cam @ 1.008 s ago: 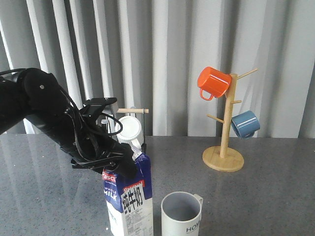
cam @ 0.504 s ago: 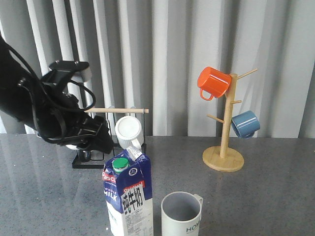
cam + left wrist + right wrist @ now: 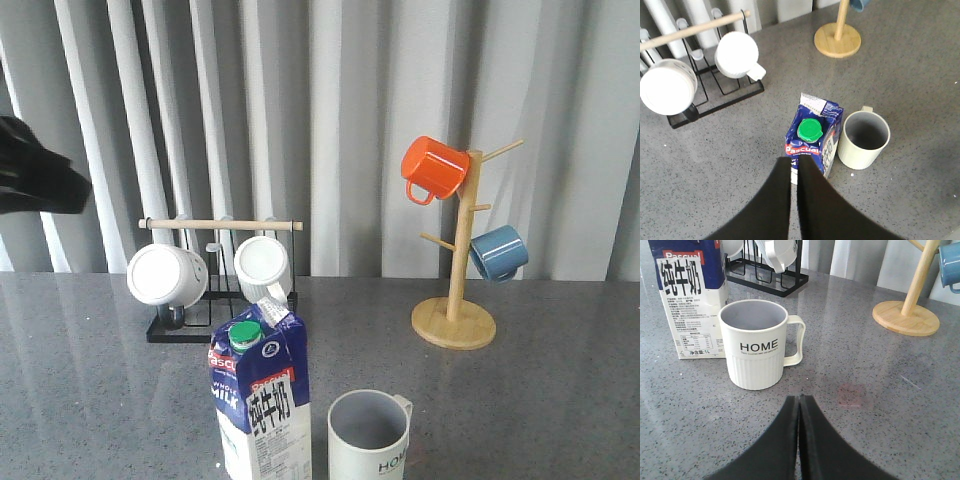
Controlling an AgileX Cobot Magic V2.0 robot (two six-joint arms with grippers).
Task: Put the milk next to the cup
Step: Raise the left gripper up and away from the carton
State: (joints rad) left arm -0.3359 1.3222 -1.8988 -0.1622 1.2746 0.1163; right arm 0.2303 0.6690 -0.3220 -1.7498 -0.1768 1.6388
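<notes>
Your left gripper point(image 3: 794, 167) hangs high with jaws together and empty, the milk point(image 3: 260, 400) stands upright just left of the cup point(image 3: 369, 436) without touching it, and your right gripper point(image 3: 799, 402) sits pressed together before the cup.

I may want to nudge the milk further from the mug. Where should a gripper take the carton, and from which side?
Judging by the pictures, grip the milk across its flat body below the sloped gable. Come from the robot's left: the cup stands close on the carton's right, with only a narrow gap. The green cap and slanted top give poor purchase from above.
</notes>
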